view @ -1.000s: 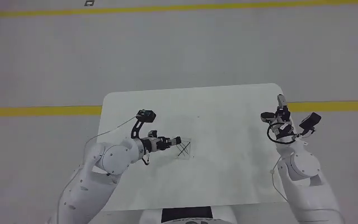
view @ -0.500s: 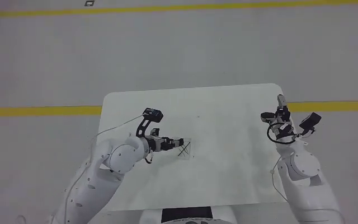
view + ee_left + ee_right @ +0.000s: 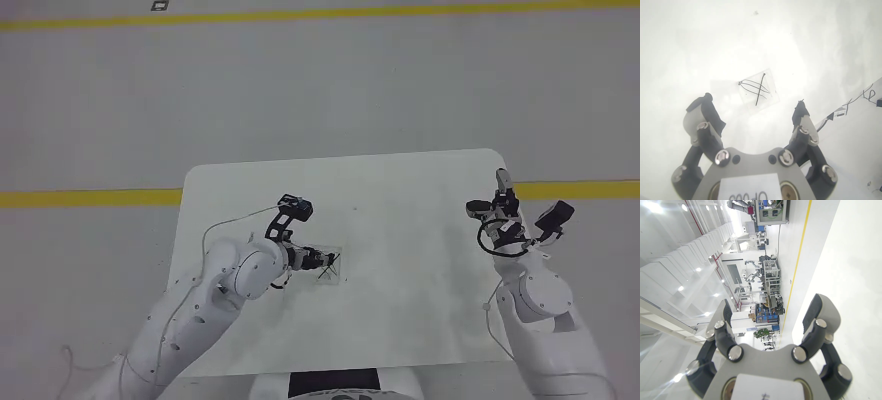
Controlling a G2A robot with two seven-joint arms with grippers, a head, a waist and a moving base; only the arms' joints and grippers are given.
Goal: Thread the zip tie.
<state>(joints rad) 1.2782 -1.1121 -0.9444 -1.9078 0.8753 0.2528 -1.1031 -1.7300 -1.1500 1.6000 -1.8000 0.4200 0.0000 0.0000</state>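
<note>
We find the left gripper (image 3: 753, 100) with its two fingers spread wide and nothing between them. The thin black plastic zip ties (image 3: 759, 89) lie just ahead of the fingertips, centred in the gap between them and clear of both pads. The zip ties are slender, flexible strips with small square heads. One straight strip crosses several gently curved ones to form an X. They rest on a flat, square, transparent plastic sheet (image 3: 769, 79), which lies on the smooth white table (image 3: 400, 190). The near corner of the sheet sits closest to the fingertips. The left fingers (image 3: 711, 113) are grey metal links with black, slightly ragged covering at the tips. From above, the left gripper (image 3: 322, 259) reaches the edge of the sheet. The right gripper (image 3: 770, 300) also has its fingers apart and empty, with ribbed black pads on grey metal shells. Its fingers are well apart from the zip ties (image 3: 328, 265).
</note>
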